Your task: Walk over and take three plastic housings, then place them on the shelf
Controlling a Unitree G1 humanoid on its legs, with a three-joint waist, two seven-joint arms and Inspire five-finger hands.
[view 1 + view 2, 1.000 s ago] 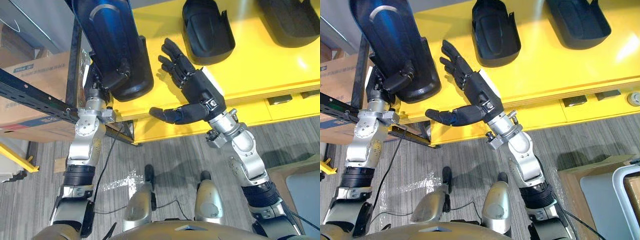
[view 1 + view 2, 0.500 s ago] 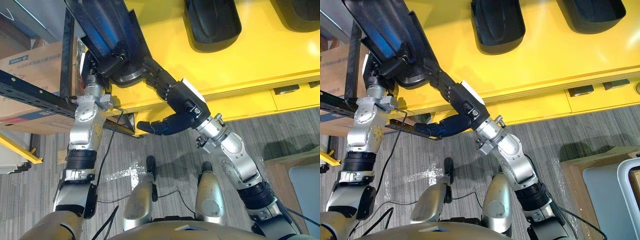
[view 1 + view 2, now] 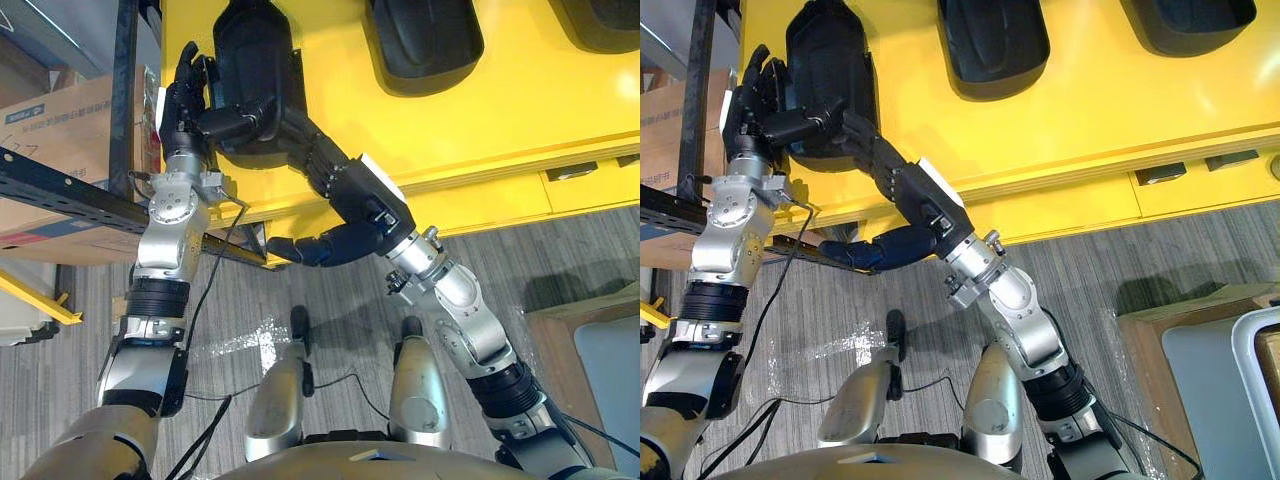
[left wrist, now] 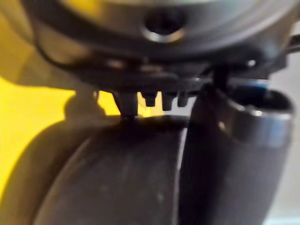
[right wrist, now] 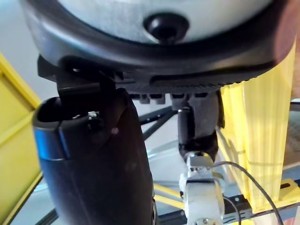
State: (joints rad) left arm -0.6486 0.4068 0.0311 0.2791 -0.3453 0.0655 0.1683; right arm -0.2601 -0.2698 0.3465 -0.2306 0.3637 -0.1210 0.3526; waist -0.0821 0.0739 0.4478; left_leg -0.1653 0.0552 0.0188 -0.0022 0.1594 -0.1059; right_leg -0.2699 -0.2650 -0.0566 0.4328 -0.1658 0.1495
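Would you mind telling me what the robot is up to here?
The robot has set down one black plastic housing between both hands at the left end of the yellow table. Its left hand is open at its side, thumb across it; the right hand touches it with straight fingers. Two more housings lie on the table.

Three black plastic housings, elongated shells with rounded ends. The left housing (image 3: 255,70) lies on the near left corner of the yellow surface (image 3: 520,110), released by the left hand (image 3: 190,95), with the right hand (image 3: 350,200) touching its near end. The middle housing (image 3: 425,45) and the right housing (image 3: 1190,20) lie hollow side up, apart.
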